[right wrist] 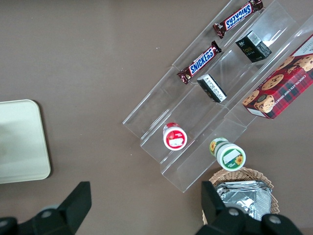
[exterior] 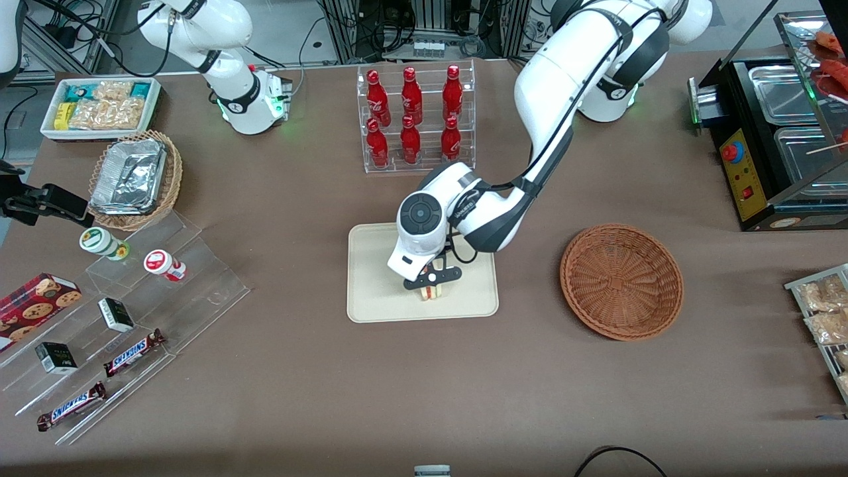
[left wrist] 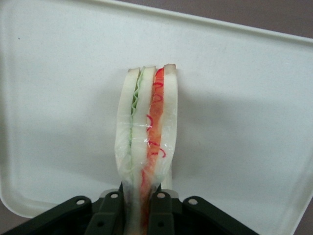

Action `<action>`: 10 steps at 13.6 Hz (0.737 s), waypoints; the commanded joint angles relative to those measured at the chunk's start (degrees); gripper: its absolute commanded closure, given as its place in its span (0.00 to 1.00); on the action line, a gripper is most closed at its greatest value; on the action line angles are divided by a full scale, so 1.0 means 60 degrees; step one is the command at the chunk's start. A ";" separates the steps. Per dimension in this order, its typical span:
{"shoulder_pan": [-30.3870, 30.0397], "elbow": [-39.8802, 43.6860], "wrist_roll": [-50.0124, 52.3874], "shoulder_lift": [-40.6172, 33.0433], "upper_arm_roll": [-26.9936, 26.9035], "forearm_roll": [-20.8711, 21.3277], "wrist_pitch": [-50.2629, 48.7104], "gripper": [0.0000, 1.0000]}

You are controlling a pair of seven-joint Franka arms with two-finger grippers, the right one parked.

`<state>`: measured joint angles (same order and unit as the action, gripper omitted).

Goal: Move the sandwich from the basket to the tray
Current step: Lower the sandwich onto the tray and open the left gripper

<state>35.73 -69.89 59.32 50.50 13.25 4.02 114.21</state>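
My left gripper (exterior: 432, 287) is down over the cream tray (exterior: 371, 291), shut on the sandwich (exterior: 432, 293). In the left wrist view the sandwich (left wrist: 146, 137) is a plastic-wrapped wedge of pale bread with green and red-orange filling stripes, pinched between the dark fingers (left wrist: 161, 210) of the gripper (left wrist: 136, 208). It stands on its edge against the tray (left wrist: 244, 122). The reddish-brown woven basket (exterior: 621, 281) lies on the table toward the working arm's end and holds nothing.
A clear rack of red bottles (exterior: 414, 116) stands farther from the front camera than the tray. Stepped acrylic shelves (exterior: 132, 318) with snack bars and cups, a tan basket of foil containers (exterior: 136, 177) and a white snack bin (exterior: 103, 106) lie toward the parked arm's end. A black warmer (exterior: 775, 132) stands at the working arm's end.
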 commanded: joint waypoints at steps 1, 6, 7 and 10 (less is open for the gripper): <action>0.0167 0.0428 0.0323 0.0197 -0.0100 0.0018 -0.0139 0.00; 0.0094 0.0443 0.0132 -0.0621 -0.0114 0.0076 -0.0460 0.00; 0.0051 0.0443 0.0016 -0.0812 -0.0143 0.0091 -0.0780 0.00; -0.0519 0.0384 -0.0935 -0.1690 -0.0144 0.0120 -0.2039 0.00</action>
<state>34.74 -66.20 56.88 44.45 12.68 4.14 106.30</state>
